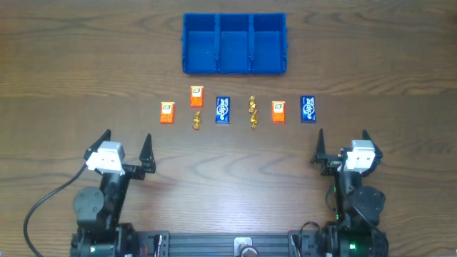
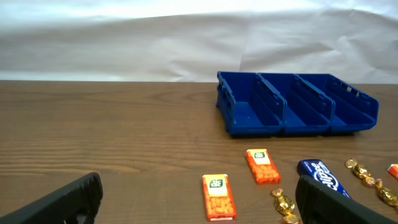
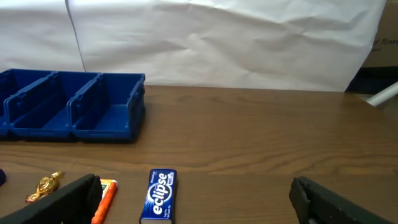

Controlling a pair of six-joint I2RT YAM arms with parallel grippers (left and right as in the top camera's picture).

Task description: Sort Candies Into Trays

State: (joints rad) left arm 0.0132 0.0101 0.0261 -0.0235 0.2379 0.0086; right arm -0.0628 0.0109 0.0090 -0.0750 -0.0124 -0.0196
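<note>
Rightmost blue pack (image 1: 308, 108), lengthwise toward tray (image 1: 234, 68)

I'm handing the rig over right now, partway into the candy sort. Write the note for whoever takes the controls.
Left tool: open, holding nothing, raised near its base.
Right tool: open, holding nothing, raised near its base.
Things: all candies lie in a loose row on the table between the tools and the blue tray: three orange boxes, two blue packs, three gold wrapped candies.
Done: nothing; all three tray compartments hold no candy.
Left: sort all eight pieces.
</note>
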